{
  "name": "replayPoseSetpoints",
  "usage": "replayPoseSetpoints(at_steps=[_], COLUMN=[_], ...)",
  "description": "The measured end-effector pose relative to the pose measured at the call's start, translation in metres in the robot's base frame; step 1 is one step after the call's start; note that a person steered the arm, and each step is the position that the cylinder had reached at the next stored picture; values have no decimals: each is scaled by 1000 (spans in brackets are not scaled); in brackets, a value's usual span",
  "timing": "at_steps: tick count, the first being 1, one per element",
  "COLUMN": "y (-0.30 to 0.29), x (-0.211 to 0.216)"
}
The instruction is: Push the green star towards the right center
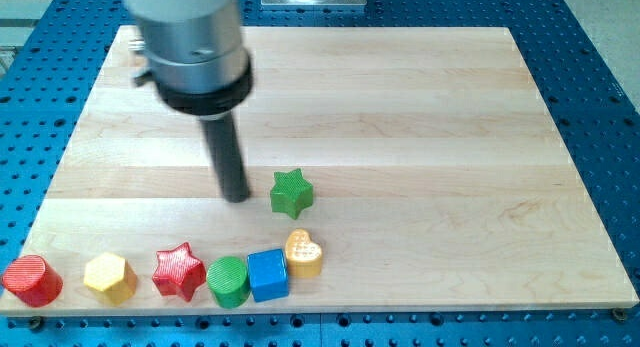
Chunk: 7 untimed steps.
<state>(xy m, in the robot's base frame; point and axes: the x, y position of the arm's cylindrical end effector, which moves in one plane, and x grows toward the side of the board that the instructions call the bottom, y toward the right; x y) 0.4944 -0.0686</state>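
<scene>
The green star [291, 192] lies on the wooden board [400, 107], a little left of centre and towards the view's bottom. My tip [237, 197] rests on the board just to the view's left of the star, with a small gap between them. The dark rod rises from the tip to the grey arm end at the view's top left.
A row of blocks lies along the board's bottom edge: a red cylinder [32, 280], a yellow hexagon [110, 277], a red star [179, 271], a green cylinder [228, 281], a blue cube [267, 275] and a yellow heart [303, 253] just below the green star.
</scene>
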Motion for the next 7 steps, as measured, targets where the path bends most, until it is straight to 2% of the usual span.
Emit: replayPoseSetpoints(at_steps=[1, 3, 4, 5, 6, 7], y=[41, 29, 30, 131, 176, 144], x=[0, 11, 40, 16, -21, -13])
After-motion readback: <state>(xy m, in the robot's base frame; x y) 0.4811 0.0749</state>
